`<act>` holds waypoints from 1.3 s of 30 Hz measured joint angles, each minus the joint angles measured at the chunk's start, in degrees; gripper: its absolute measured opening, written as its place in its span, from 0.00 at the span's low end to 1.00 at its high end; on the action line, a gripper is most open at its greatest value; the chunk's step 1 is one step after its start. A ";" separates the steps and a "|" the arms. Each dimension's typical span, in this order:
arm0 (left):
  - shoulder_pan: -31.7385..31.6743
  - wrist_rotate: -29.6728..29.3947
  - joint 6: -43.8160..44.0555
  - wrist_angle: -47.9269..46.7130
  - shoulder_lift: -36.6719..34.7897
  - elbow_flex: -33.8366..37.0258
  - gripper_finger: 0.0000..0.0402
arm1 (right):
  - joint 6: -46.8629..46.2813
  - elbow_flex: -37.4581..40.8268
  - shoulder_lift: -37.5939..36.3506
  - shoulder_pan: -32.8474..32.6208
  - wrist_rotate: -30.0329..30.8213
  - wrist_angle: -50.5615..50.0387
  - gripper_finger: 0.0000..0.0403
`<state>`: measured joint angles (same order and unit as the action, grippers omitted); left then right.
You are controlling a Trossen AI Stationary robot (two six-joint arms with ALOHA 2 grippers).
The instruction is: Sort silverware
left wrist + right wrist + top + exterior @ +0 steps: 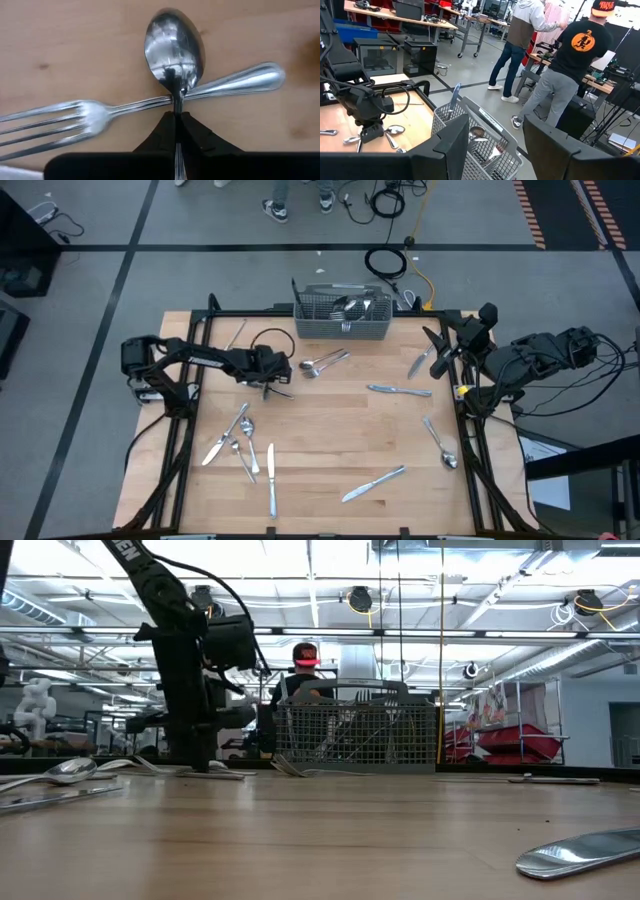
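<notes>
My left gripper [273, 383] stands low over the table's left half, shut on a spoon [174, 47] whose bowl points away from the fingers. A fork [95, 115] lies crosswise beneath the spoon's neck, flat on the wood. Two more pieces [322, 362] lie just right of this gripper. My right gripper [495, 150] hangs open and raised at the table's right edge, holding nothing. Other silverware is scattered over the table: knives [400, 390] [375, 483] and a spoon [442, 445]. My left gripper pinches the spoon's handle just behind the bowl [177, 107] between its two fingers. The fingers [162, 132] come steeply from above, and the handle runs back between them. The spoon's neck crosses over the fork's handle [145, 103]; whether the bowl is clear of the wood I cannot tell.
A grey wire-mesh basket [343, 328] with several pieces in it stands at the table's far edge. A cluster of silverware [238, 442] and a knife [271, 480] lie near the front left. People stand in the room beyond the far edge.
</notes>
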<state>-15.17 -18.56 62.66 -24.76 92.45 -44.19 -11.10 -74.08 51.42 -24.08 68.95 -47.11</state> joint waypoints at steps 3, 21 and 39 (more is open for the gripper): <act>1.15 -2.59 -0.13 1.32 -2.37 -3.31 0.03 | 0.89 0.00 -0.12 0.00 0.01 -0.21 0.44; -1.38 -24.91 -66.50 72.33 -2.87 -12.85 0.02 | -0.25 0.00 -2.52 -0.04 -1.78 -2.51 0.44; -2.22 -19.33 -80.87 109.59 24.23 -14.90 0.02 | -0.23 0.00 -2.69 -0.04 -3.66 -2.51 0.44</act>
<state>-17.38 -37.89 -18.22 84.83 116.69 -59.08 -11.33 -74.08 48.73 -24.12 65.29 -49.63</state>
